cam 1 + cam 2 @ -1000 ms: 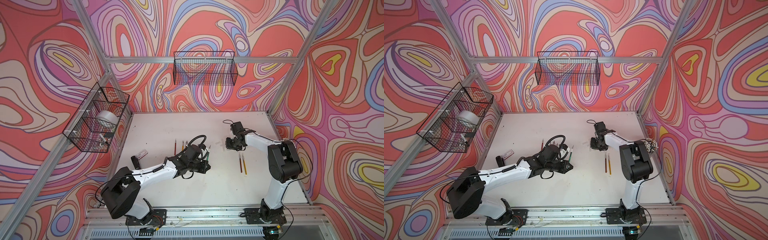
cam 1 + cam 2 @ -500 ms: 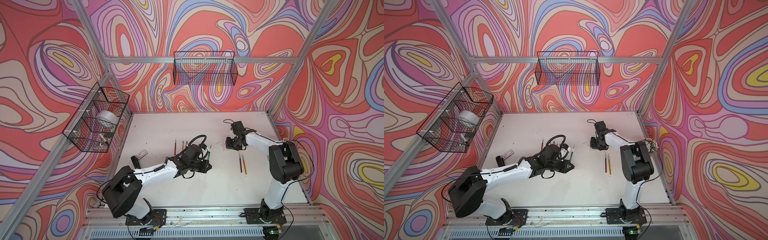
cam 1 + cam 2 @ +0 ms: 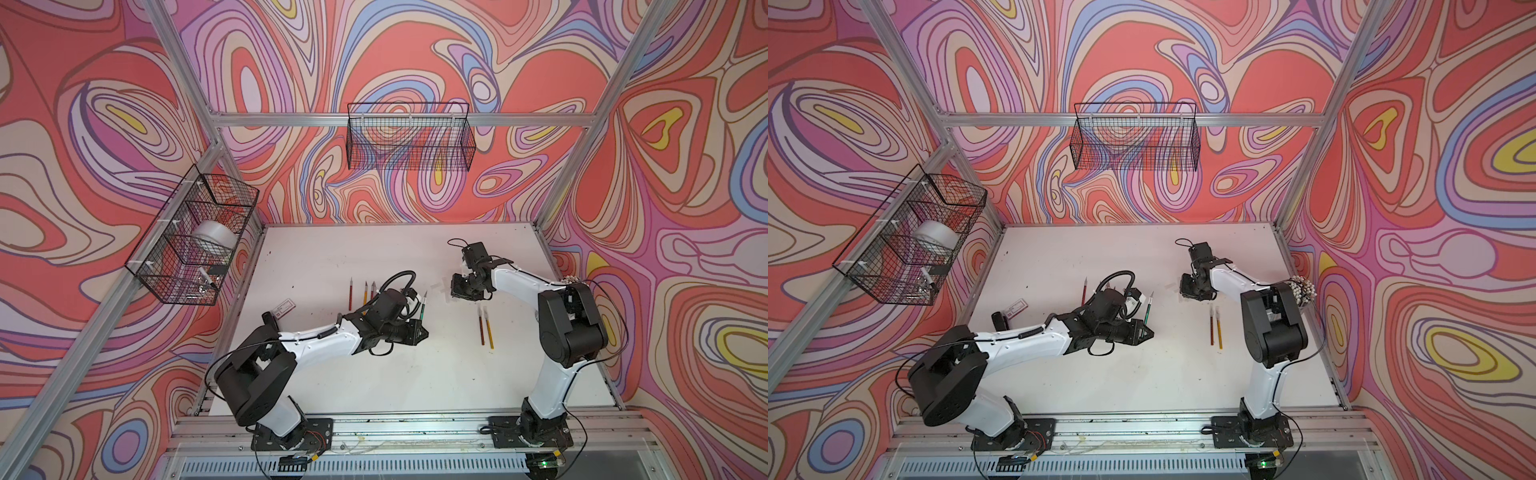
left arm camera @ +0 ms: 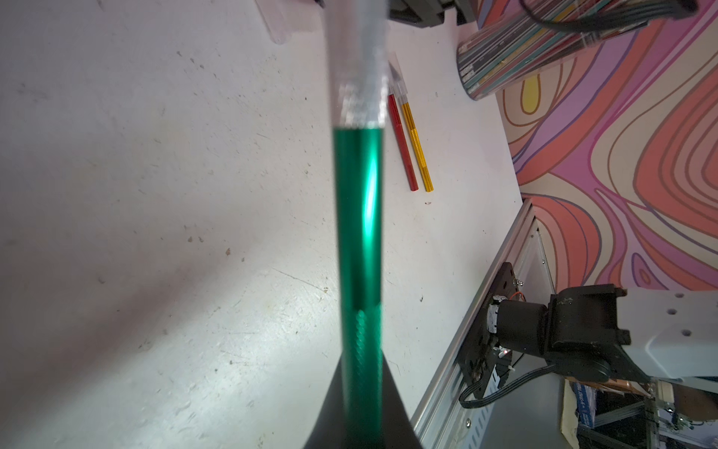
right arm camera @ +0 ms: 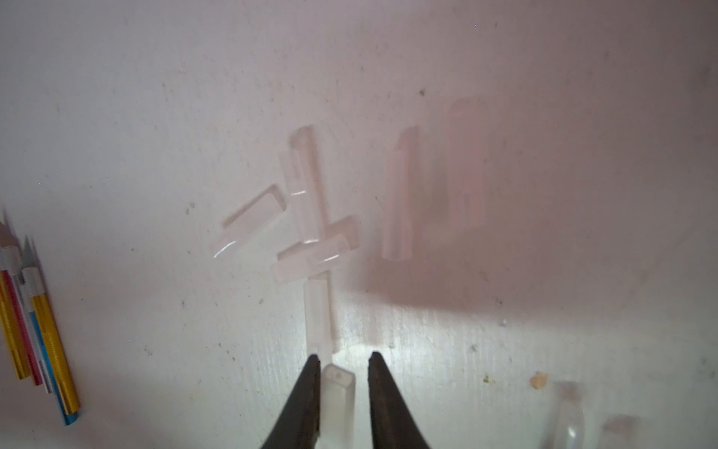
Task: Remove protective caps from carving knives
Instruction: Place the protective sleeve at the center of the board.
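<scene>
Swirl-patterned walls (image 3: 124, 124) enclosed your cell, two wire baskets (image 3: 409, 141) hung on them; below lay the white table (image 3: 374, 374).

Item 1, left gripper (image 3: 422, 330): closed on the near end of the green knife (image 4: 359, 233), held left of centre. Its long axis ran near to far in both top views. The far end tapered to a point, so I judged the blade uncovered.

Item 2, right gripper (image 5: 344, 357): jaws slightly parted, one cap (image 5: 337, 400) between them, touching one finger with a gap at the other. It hung right of centre, just beside the loose caps (image 5: 307, 194), which lay flat at mixed angles.

Item 3, left row of knives (image 3: 351, 293): on the table, far and left of your left gripper, points far.

Item 4, red knife (image 4: 403, 147) and gold knife (image 4: 417, 151): side by side, near of your right gripper, pale ends far, apparently capped.

Step in hand, by my reading: dropping a removed cap on the pile. Next you needed to close on that cap, put it on the green knife, then lay the knife down.
</scene>
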{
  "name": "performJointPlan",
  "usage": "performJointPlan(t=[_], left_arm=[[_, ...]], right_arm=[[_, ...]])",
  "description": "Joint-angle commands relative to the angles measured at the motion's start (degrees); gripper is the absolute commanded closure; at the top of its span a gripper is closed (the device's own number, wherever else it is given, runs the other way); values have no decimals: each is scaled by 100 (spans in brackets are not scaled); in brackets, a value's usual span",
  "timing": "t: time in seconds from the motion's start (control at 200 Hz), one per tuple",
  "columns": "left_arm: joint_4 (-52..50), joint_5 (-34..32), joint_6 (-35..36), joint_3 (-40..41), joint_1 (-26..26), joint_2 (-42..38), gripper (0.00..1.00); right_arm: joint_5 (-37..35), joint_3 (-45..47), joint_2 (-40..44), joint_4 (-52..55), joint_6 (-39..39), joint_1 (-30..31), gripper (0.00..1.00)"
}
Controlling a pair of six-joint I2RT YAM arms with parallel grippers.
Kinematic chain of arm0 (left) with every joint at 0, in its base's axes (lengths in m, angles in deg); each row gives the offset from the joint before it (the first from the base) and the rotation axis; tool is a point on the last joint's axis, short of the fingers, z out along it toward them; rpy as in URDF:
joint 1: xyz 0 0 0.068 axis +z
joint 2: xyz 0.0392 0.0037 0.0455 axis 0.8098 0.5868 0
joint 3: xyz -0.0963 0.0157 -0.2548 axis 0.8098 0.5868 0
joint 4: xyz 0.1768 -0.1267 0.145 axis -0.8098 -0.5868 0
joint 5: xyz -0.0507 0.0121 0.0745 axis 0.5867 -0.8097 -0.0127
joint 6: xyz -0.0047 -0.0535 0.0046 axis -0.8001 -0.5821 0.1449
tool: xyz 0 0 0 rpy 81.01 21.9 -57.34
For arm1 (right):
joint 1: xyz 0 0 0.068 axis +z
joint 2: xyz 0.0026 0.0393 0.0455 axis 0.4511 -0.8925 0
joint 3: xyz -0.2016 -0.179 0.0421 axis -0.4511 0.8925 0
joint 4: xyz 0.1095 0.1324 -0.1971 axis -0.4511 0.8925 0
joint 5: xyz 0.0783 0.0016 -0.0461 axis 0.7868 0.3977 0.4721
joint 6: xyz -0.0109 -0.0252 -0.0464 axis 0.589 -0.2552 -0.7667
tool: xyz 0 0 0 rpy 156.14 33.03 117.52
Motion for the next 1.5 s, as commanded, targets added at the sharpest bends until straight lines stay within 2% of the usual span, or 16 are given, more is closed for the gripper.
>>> performJointPlan(t=[0.0,0.245,0.471,0.576,0.651,0.726,0.886,1.147,1.287,1.332,1.492], left_arm=[[299,278,-112,-337,-121,381,100],[961,708,-525,-585,-277,1151,100],[703,606,-375,-624,-282,1065,100],[520,528,-284,-592,-282,969,100],[481,495,-270,-531,-282,906,100],[456,460,-256,-472,-282,861,100],[428,469,-235,-449,-282,860,100],[322,419,-194,-484,-282,807,100],[285,408,-178,-475,-286,774,100],[271,392,-174,-467,-288,772,100],[264,407,-165,-484,-281,781,100]], right_arm=[[97,-118,140,-89,88,4,75],[-77,-208,131,-8,75,0,75],[-141,-221,32,-22,11,0,70],[59,-232,-11,-14,7,0,68],[-379,-257,-23,140,36,9,68],[-574,-269,-60,277,59,9,73],[-450,-186,-25,203,-14,9,75],[-158,-155,11,85,7,9,91],[-128,-134,-3,58,-6,11,93],[-42,-124,2,21,-17,12,93],[10,-126,14,13,-69,9,77]])
